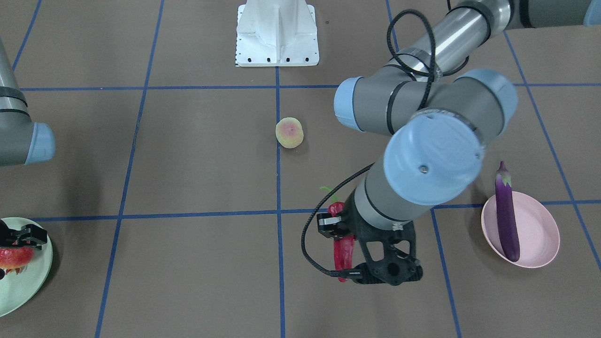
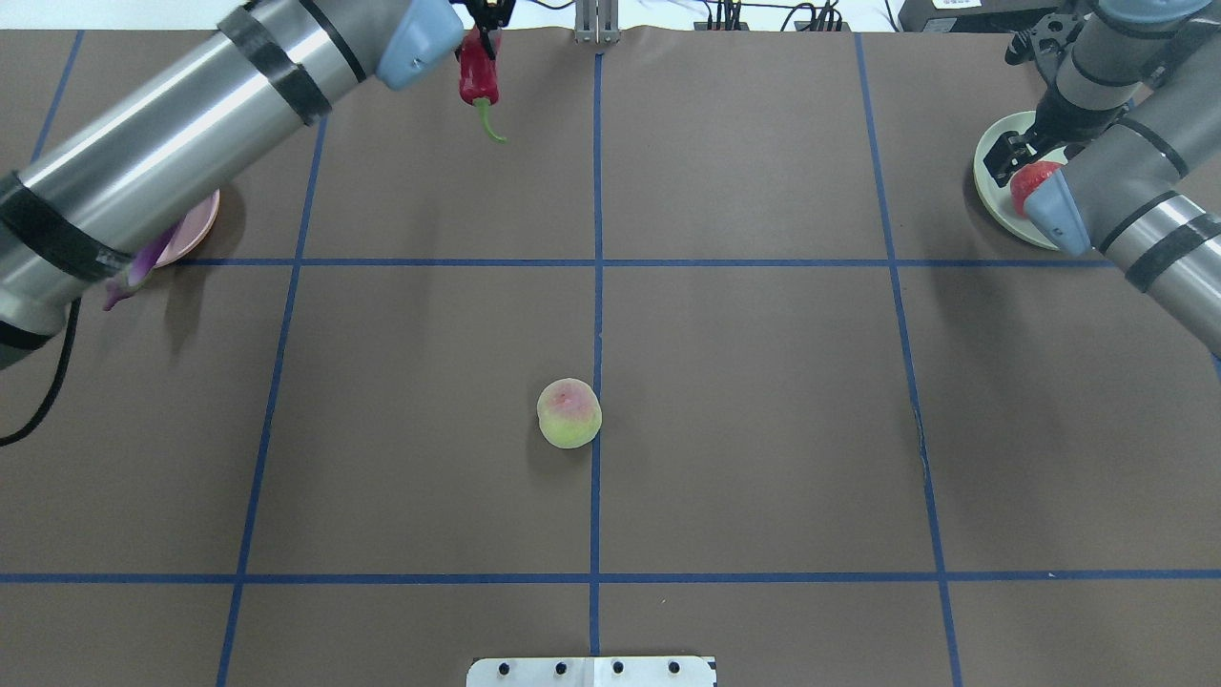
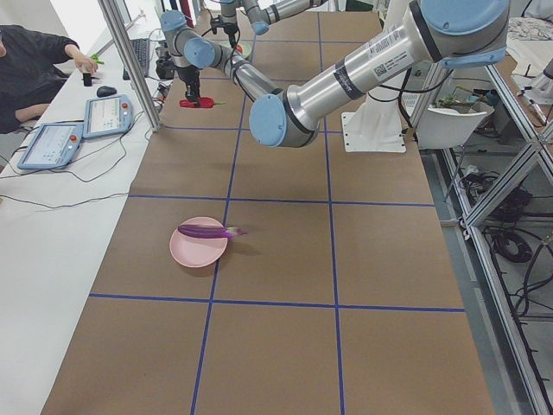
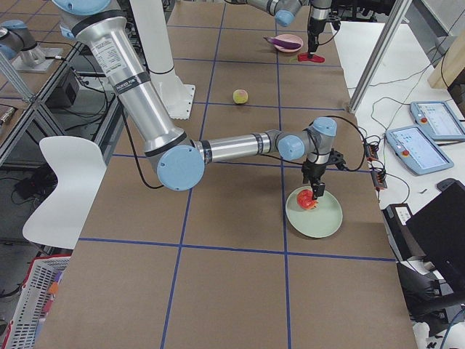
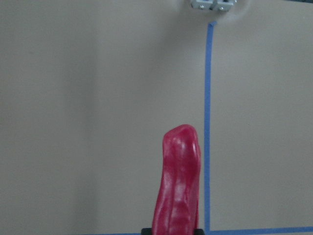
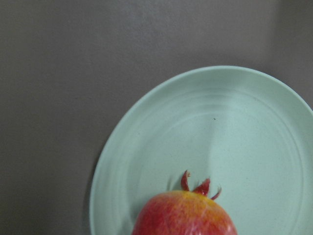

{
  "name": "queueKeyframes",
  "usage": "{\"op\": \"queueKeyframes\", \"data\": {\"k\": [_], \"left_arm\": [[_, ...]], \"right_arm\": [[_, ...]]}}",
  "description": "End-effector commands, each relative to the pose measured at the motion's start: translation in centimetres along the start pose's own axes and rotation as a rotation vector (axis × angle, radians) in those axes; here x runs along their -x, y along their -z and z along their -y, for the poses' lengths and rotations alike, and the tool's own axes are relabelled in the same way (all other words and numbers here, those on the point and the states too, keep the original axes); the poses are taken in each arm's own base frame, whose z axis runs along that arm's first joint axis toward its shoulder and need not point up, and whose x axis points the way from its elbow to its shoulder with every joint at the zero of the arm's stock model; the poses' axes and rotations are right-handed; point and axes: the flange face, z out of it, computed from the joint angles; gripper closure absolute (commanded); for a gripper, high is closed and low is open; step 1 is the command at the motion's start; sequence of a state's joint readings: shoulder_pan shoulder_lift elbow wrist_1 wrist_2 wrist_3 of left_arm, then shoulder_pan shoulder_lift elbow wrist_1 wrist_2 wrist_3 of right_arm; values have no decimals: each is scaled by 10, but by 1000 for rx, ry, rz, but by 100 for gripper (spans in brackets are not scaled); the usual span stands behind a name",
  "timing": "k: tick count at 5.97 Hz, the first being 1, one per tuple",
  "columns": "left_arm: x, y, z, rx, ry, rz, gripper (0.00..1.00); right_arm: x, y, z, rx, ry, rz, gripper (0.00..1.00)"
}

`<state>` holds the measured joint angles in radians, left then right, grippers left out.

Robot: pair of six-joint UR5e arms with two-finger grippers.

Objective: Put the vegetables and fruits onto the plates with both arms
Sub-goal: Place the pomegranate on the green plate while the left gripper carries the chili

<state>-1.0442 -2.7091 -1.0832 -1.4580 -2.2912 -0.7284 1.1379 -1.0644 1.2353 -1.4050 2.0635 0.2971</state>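
Observation:
My left gripper [image 1: 351,257] is shut on the red chili pepper [image 1: 344,249], well above the table near its far edge. The chili also shows in the left wrist view [image 5: 178,186] and the overhead view [image 2: 477,78]. My right gripper [image 1: 19,253] is open at the pomegranate [image 6: 183,215], which rests on the pale mint green plate [image 6: 254,127]. The purple eggplant [image 1: 507,220] lies across the pale pink plate [image 1: 540,234]. The peach [image 2: 569,413] sits alone mid-table.
The white robot base [image 1: 277,33] stands at the robot's side of the table. Tablets [image 3: 52,143] and cables lie on a white bench beyond the table's far edge, where a person [image 3: 34,52] sits.

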Motion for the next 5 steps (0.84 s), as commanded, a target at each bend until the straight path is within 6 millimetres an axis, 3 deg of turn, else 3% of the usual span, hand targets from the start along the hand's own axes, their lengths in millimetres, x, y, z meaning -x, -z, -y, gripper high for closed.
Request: {"op": "queueKeyframes", "data": {"k": [1,2,3,4,5], "left_arm": [[90,83,27,34,-76,89,100],[154,106,41,52,-134,121,100],[220,95,47,76,-129,146,100],[289,75,45,101,-69,189,100],[338,40,35,138,-33,264,100]], "right_arm": [[2,56,2,-34,-26,188,0],[21,87,-1,-35,-99,250,0],[56,121,-7,-34,-196,274,0],[115,147,-25,-6,-249,297,0],[169,161,-44,7,-268,320,0]]}}
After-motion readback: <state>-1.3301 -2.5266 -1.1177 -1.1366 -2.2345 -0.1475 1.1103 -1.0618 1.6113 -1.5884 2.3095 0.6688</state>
